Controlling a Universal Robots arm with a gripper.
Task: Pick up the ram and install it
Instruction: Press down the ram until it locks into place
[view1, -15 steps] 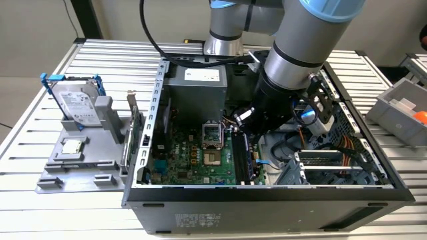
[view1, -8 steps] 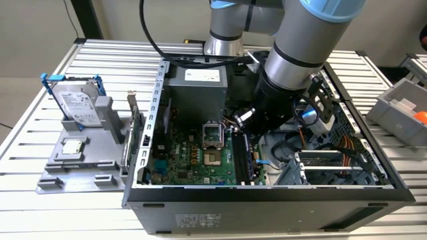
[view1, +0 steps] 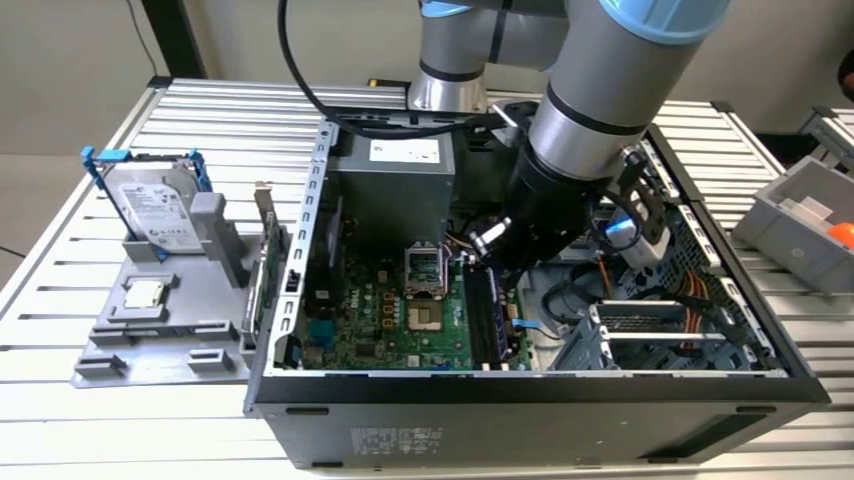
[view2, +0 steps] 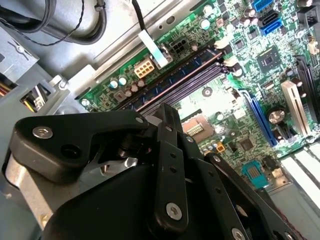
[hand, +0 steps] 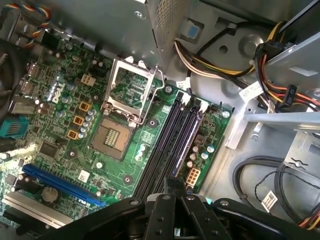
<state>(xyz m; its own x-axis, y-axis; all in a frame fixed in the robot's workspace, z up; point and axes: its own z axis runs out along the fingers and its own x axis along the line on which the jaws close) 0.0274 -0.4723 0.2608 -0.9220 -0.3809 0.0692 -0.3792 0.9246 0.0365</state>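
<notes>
My gripper is down inside the open computer case, over the far end of the memory slots beside the empty CPU socket. A long dark stick that looks like the ram stands upright in the slot farthest from the socket. In both wrist views the black fingers are pressed together right above the slots. The same slots run past the shut gripper. I cannot tell whether the fingertips touch the ram.
Left of the case, a grey fixture carries a silver hard drive with blue brackets and a small square CPU chip. Cables and a drive cage crowd the case's right side. A grey bin sits far right.
</notes>
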